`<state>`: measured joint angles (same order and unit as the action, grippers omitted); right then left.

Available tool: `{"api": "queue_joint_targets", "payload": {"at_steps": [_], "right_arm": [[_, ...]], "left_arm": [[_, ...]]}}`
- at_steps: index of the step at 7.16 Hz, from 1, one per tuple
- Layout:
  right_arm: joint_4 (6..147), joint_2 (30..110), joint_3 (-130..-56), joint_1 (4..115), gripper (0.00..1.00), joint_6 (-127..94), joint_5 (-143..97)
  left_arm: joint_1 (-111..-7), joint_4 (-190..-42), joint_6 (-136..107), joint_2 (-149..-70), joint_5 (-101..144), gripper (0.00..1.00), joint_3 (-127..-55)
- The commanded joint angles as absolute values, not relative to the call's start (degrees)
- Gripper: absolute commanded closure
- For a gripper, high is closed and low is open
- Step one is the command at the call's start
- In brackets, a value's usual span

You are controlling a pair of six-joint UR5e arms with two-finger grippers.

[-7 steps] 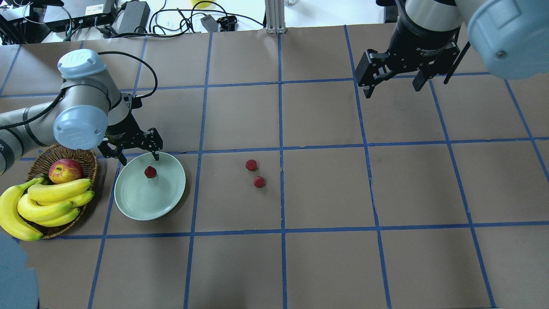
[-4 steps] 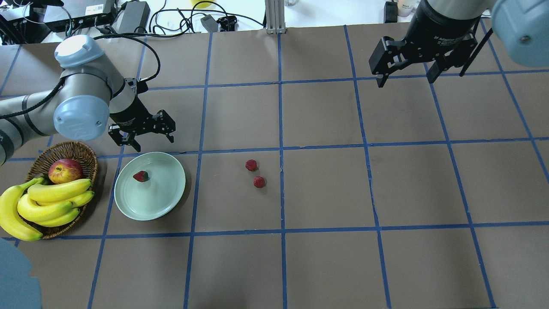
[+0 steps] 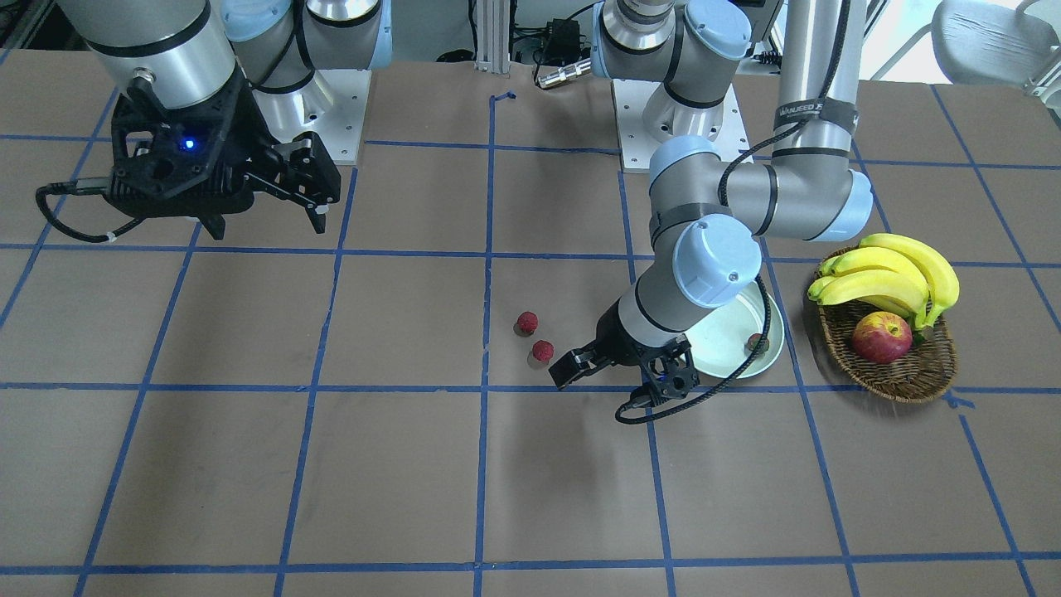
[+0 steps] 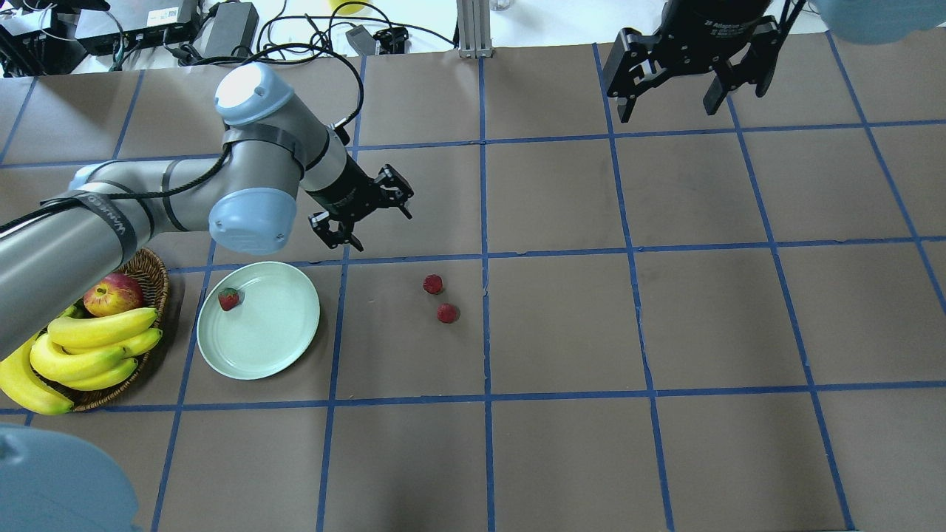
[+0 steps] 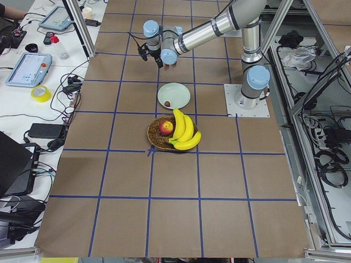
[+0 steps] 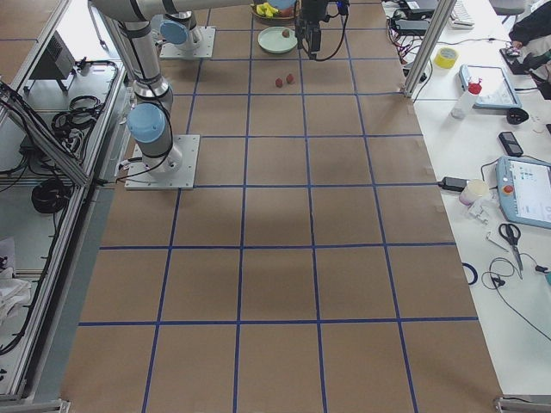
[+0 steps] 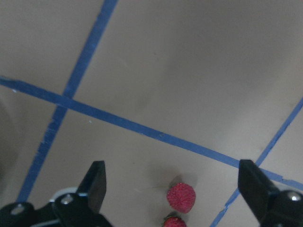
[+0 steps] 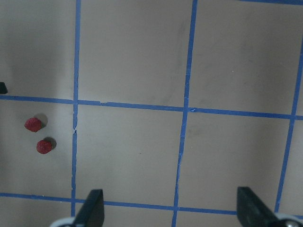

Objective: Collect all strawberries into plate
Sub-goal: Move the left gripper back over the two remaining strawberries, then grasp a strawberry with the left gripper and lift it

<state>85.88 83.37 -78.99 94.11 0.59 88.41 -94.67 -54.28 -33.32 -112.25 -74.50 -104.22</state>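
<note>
Overhead exterior: left gripper [image 4: 380, 227] hangs wide and empty, the two loose strawberries [image 4: 433, 284] near it, off the plate [image 4: 273, 336].

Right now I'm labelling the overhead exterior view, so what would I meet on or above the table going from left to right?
In order: wicker basket → plate → left gripper → two loose strawberries → right gripper.

Both silver tubular arms [image 3: 808, 75] carry pale-blue round joint caps [image 3: 717, 261]. A black cable [image 4: 361, 81] follows the left arm [image 4: 89, 222], under a white-lettered black strap [image 3: 808, 108].
</note>
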Motion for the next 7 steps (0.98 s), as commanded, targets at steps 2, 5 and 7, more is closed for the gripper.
{"api": "queue_joint_targets", "payload": {"at_steps": [2,5,7], "right_arm": [[86.0,84.2,-81.1,94.2,0.0,0.4,88.6],[86.2,86.2,-84.3,94.2,0.0,0.3,88.5],[86.3,86.3,-84.2,94.1,0.0,0.3,88.6]], "left_arm": [[-97.9,-51.2,-36.5,-116.2,-74.3,0.07,-105.9],[-98.5,-51.3,-36.5,-116.6,-74.1,0.33,-108.3],[-98.4,-51.3,-36.4,-116.5,-74.0,0.99,-108.2]]}}
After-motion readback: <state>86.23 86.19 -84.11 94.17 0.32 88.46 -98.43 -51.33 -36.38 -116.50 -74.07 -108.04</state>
